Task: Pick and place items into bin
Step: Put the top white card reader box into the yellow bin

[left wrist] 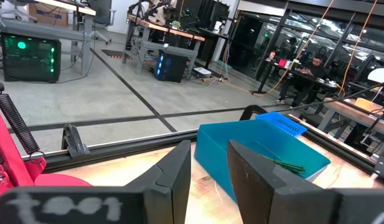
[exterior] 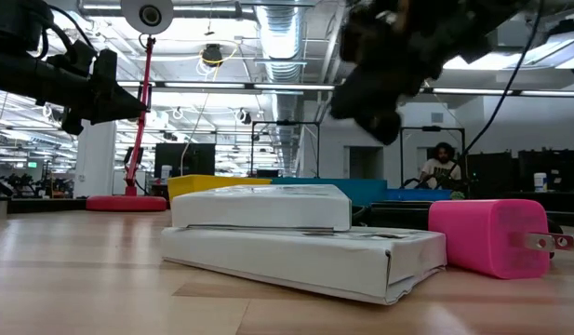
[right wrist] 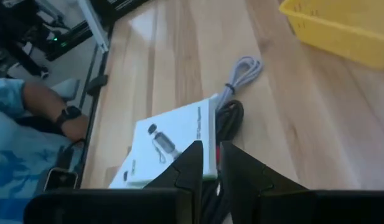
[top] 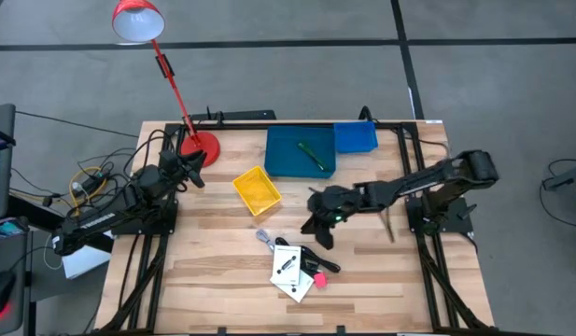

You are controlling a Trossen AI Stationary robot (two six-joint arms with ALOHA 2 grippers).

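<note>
A white card box with a black mark lies flat near the table's front centre. Beside it are a pink charger, a black cable and a grey cable. A green pen lies inside the teal bin at the back. My right gripper hangs tipped down just above the box's far side. Its fingers stand a narrow gap apart with nothing between them. My left gripper waits level and open by the red lamp base, facing the teal bin.
A yellow bin stands left of centre, and a blue bin stands right of the teal one. The red lamp's stem rises at the back left. A thin cable hangs from the right arm. A person's hand shows beyond the table's edge.
</note>
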